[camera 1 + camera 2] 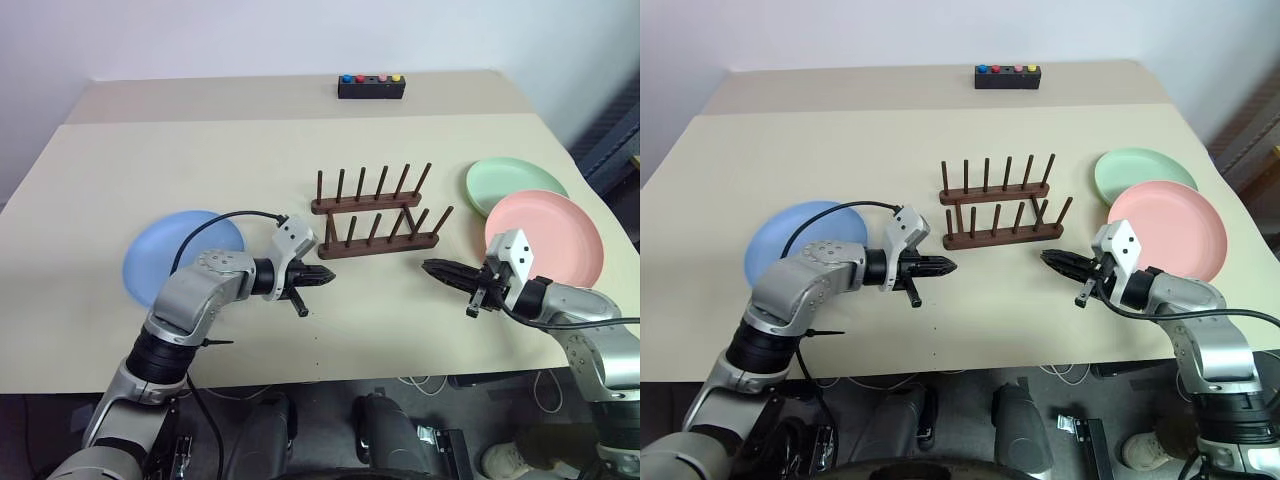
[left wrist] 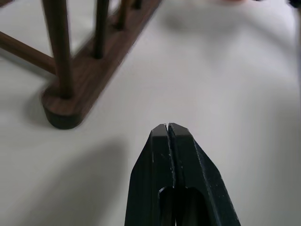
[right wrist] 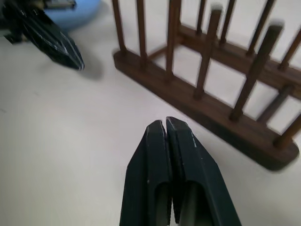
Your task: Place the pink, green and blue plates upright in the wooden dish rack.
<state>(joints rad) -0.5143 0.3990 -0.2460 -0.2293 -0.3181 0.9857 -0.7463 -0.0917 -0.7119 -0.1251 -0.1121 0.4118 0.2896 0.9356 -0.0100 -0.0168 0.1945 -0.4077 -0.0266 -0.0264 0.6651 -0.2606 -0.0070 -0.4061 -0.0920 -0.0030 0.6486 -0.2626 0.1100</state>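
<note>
Rack (image 1: 378,218) empty; 3 plates flat beside it, none gripped. Left gripper (image 1: 326,275) and right gripper (image 1: 432,267) pinched closed, empty, likely pre-grasp.

The beige table (image 1: 150,160) carries the wooden dish rack (image 1: 375,215), three plates and a black button box (image 1: 371,87).

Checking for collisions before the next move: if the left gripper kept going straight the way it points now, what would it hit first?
Probably the right gripper, which faces it across bare table. The left gripper, shut, points just in front of the dish rack, though depth is uncertain.
</note>
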